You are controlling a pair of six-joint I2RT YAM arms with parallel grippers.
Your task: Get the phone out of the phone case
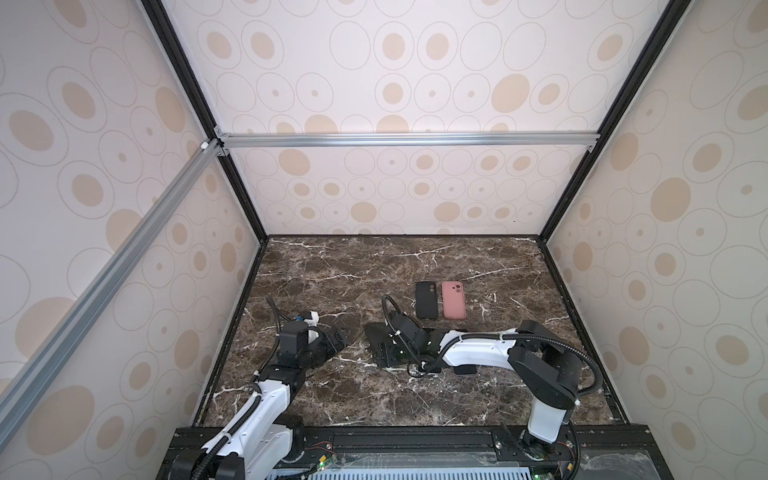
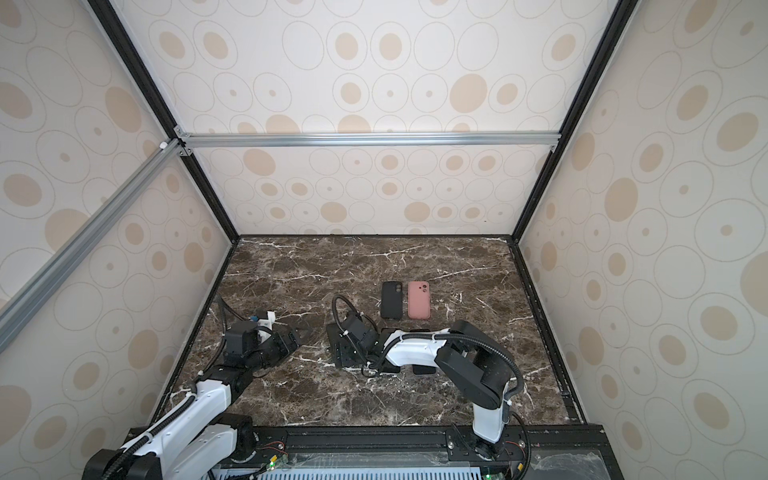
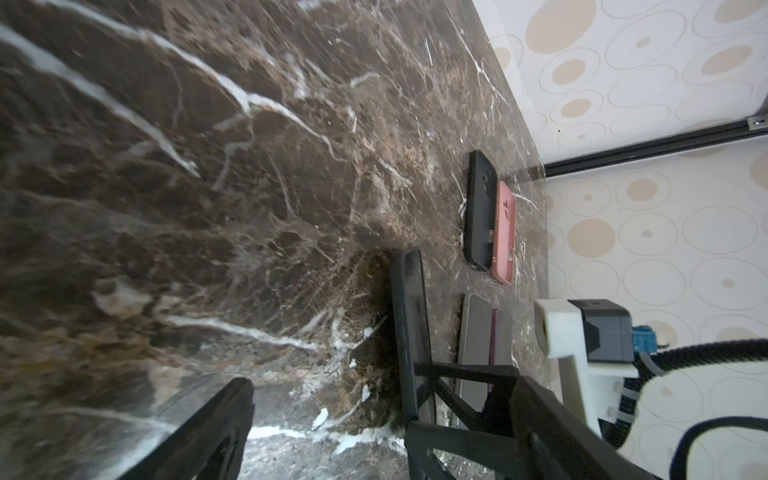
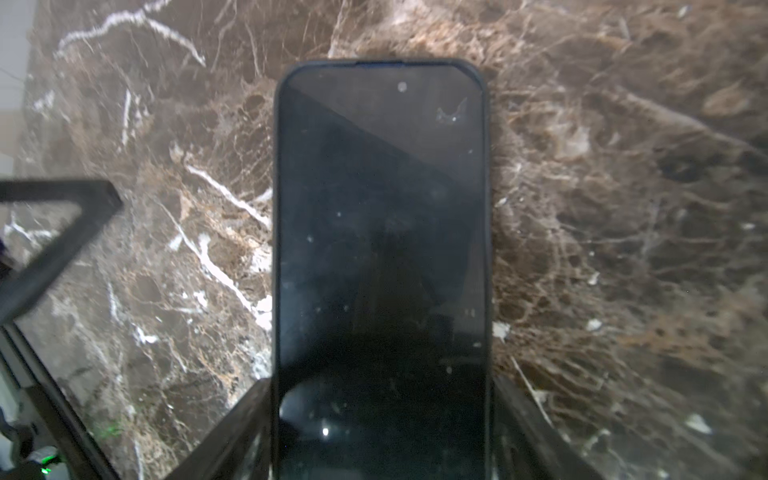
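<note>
My right pincer (image 4: 380,390) grips the long edges of the phone (image 4: 380,232), screen-up in its case (image 4: 276,208) down at the counter (image 4: 623,208), while the left pincer (image 3: 332,390) hangs spread and empty nearby; I fear that squeeze pins phone and case together.

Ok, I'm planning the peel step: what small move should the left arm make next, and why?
Probably ease the left claw toward the free end of the cased phone to catch the case rim. The right claw seems clamped on its long edges, while the left claw is open, empty and apart from it.
</note>
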